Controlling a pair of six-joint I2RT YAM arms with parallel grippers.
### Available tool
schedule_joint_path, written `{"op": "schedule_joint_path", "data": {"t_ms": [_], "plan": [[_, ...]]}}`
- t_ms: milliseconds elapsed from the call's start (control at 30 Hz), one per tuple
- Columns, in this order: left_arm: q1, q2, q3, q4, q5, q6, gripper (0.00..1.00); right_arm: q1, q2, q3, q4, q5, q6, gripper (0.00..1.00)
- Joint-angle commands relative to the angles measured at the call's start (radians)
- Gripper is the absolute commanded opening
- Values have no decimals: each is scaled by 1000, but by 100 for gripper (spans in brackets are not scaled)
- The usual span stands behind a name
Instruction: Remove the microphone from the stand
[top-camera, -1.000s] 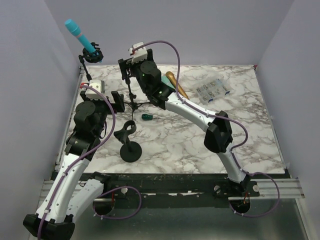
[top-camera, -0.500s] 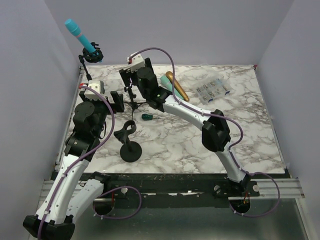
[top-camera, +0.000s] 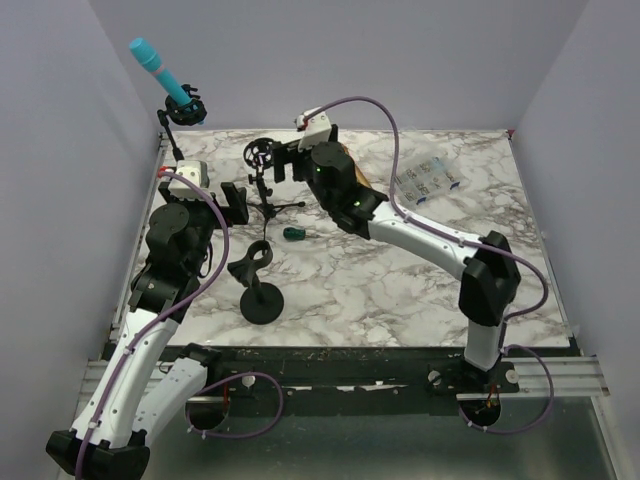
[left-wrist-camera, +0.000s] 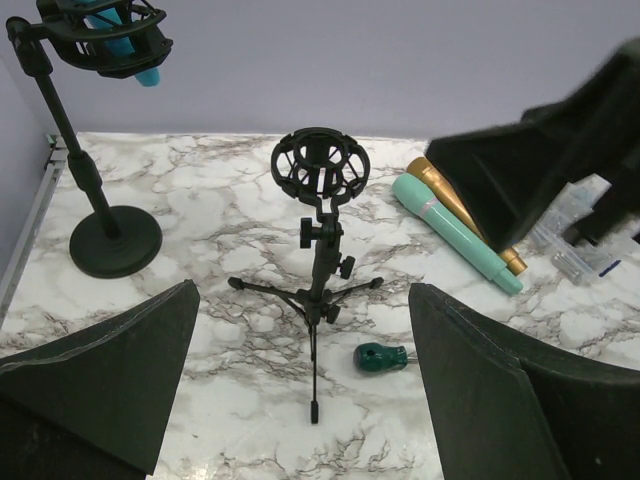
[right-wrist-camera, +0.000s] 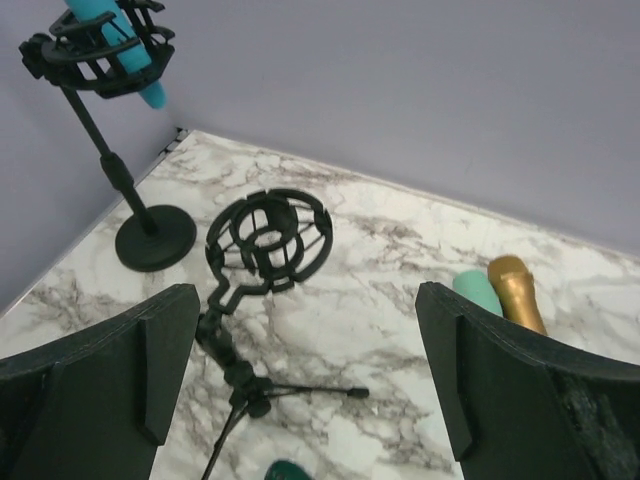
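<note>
The right gripper (right-wrist-camera: 305, 300) is held wide open and empty in the upper middle of the top view, just beside the empty ring of the tripod stand (right-wrist-camera: 262, 245). The left gripper (left-wrist-camera: 300, 295) is likewise spread wide with nothing in it, and is aimed at the same tripod from the left of that view.

The blue microphone (top-camera: 158, 70), the thing to be removed, is found in the upper left corner of every view. It is seated at a tilt in the shock mount (top-camera: 186, 110) of the tall stand (left-wrist-camera: 77, 160), well apart from both grippers and higher than either. The stand's round base (left-wrist-camera: 112, 240) is set on the marble table (top-camera: 400, 290), close to the left edge and the back wall.

Tipping is judged the main risk. The stand is tall and its load is carried at the top, so the base may be levered up if the microphone is pulled sideways rather than along its own axis. This is made likelier if the mount grips tightly and the stand is not steadied by the other gripper.

The tripod stand lies between the right gripper and the target. On a direct path it could be clipped and knocked toward the teal microphone (left-wrist-camera: 455, 232) and gold microphone (left-wrist-camera: 440, 188) lying near it.

If only the smooth blue head is gripped, the microphone may slip and be dropped. Little room for the withdrawal is left by the nearby walls.
</note>
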Motion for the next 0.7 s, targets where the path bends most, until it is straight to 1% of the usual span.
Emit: {"op": "schedule_joint_path", "data": {"t_ms": [0,133,267,400,467,533,667], "plan": [[-5,-6,-4,15,-20,-8,88,-1,-158,-236,43,-11,152,98],[-3,13,0,11,-30,-12,89,-1,-302,-469,49,-42,236,98],[12,49,17,-5,-49,-15,91,-1,-409,-600,15,-107,289,98],[89,90,17,-1,-38,-56,94,0,-503,-710,13,-173,318,98],[130,116,22,0,-20,-82,96,0,-540,-758,16,-203,340,98],[161,148,54,-37,0,-117,98,0,-573,-808,26,-250,357,98],[231,204,145,-92,122,-206,99,-1,-618,-902,65,-326,376,98]]}}
